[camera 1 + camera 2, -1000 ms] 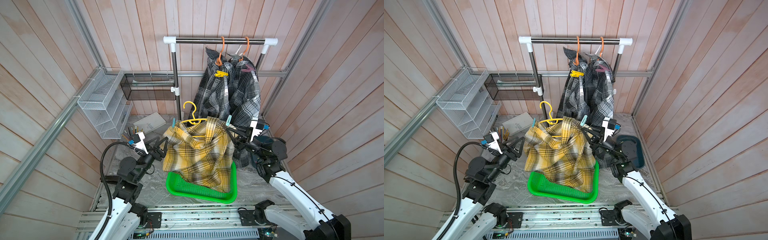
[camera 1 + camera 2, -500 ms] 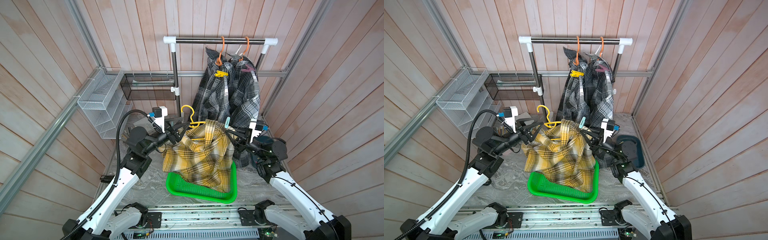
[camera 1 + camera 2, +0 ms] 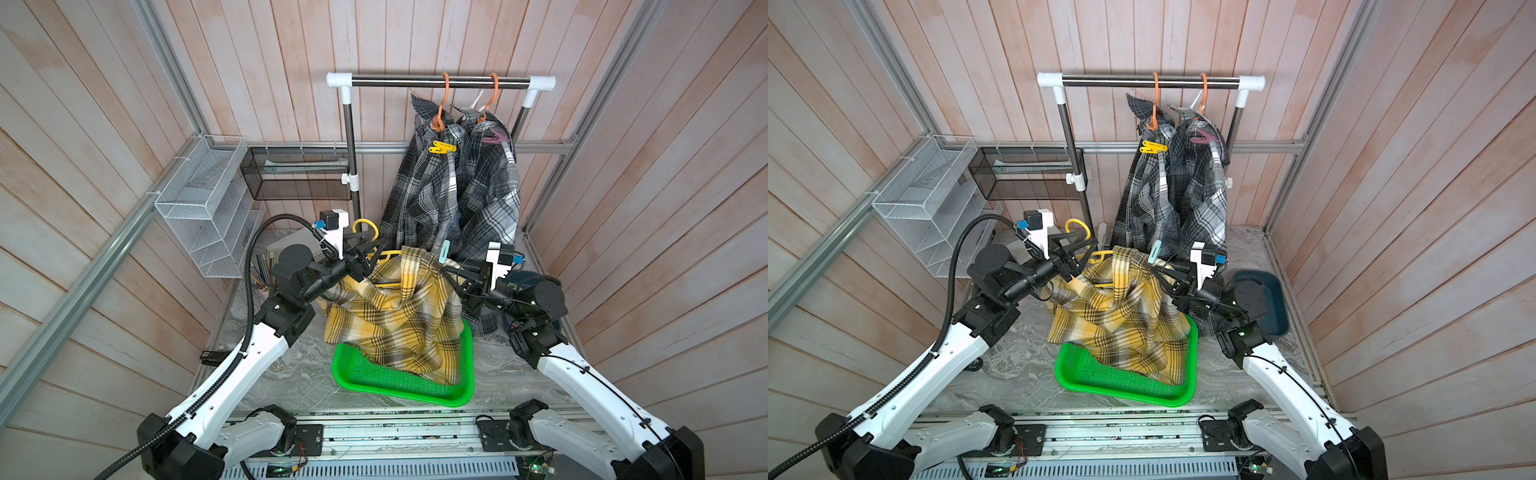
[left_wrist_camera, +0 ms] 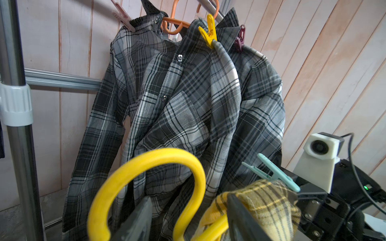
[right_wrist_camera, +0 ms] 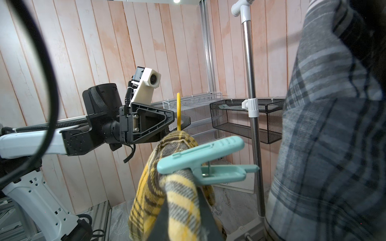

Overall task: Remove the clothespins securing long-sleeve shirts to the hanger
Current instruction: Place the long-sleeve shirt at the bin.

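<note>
A yellow plaid long-sleeve shirt [image 3: 395,316] [image 3: 1117,316] hangs off a yellow hanger [image 3: 365,226] [image 4: 146,167] above a green basket [image 3: 415,390]. A teal clothespin [image 3: 444,251] [image 5: 204,160] pins its right shoulder. Just below that pin, my right gripper [image 3: 451,274] [image 5: 181,208] is shut on the shirt's shoulder. My left gripper [image 3: 374,253] [image 4: 188,200] is open, one finger on each side of the hanger's neck. Two grey checked shirts [image 3: 457,187] hang on orange hangers, with a yellow clothespin [image 3: 442,146] [image 4: 210,31] and a mauve one [image 3: 494,135] [image 4: 240,38].
The steel rail [image 3: 440,81] and its upright pole [image 3: 351,166] stand close behind the left gripper. A white wire rack [image 3: 199,208] and a black mesh shelf [image 3: 299,174] line the left and back walls. A dark blue bin [image 3: 1271,299] sits behind the right arm.
My left arm rose from low at the left and moved in to the hanger's neck, its jaws narrowing a little. The shirt's left shoulder now sags lower. The right arm moved slightly left and down.
</note>
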### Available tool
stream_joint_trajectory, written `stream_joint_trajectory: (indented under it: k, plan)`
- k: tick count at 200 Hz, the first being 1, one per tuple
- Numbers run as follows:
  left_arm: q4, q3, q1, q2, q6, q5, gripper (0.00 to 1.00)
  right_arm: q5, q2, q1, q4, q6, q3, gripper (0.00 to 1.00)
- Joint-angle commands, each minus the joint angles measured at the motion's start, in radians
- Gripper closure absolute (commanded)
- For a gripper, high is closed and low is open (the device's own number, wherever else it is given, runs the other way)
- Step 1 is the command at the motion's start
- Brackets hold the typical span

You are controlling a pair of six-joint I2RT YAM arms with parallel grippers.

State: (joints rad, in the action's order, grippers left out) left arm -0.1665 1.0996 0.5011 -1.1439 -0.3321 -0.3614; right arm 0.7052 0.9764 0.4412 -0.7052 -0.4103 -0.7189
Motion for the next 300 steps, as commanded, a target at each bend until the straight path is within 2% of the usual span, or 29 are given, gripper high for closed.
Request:
stream_joint_trajectory:
  k: [1,99,125,137,170,180,205,223,258,279,300]
  plan:
    - [-0.040,0.029,0.005,-0.011,0.018,0.016,0.47,-0.019,-0.001,0.020,-0.011,0.026,-0.031,1.00]
    - [-0.093,-0.026,0.006,0.006,0.049,0.018,0.77,-0.062,0.031,0.069,0.063,0.096,-0.040,1.00]
    - [-0.096,-0.033,0.006,0.008,0.061,0.017,0.90,-0.071,0.036,0.074,0.076,0.105,-0.040,1.00]
    - [-0.102,-0.041,0.007,0.013,0.074,0.015,1.00,-0.073,0.035,0.075,0.081,0.108,-0.042,1.00]
    - [-0.192,-0.118,0.004,0.053,0.114,0.031,1.00,-0.061,0.033,0.075,0.111,0.116,-0.048,1.00]
    - [-0.225,-0.145,0.000,0.068,0.127,0.037,1.00,-0.057,0.031,0.073,0.119,0.116,-0.048,0.95]
    - [-0.312,-0.206,-0.018,0.104,0.146,0.020,1.00,-0.049,0.020,0.074,0.147,0.120,-0.048,0.71]
    - [-0.400,-0.260,-0.041,0.132,0.150,0.004,1.00,-0.035,0.007,0.071,0.165,0.121,-0.048,0.59]
    - [-0.493,-0.326,-0.093,0.165,0.150,-0.039,1.00,0.028,-0.014,0.042,0.247,0.117,-0.083,0.45]
    - [-0.506,-0.339,-0.098,0.170,0.178,-0.076,1.00,0.119,-0.020,-0.001,0.279,0.080,-0.104,0.36]
    - [-0.535,-0.355,-0.103,0.164,0.196,-0.131,1.00,0.229,-0.015,-0.057,0.277,0.029,-0.123,0.33]
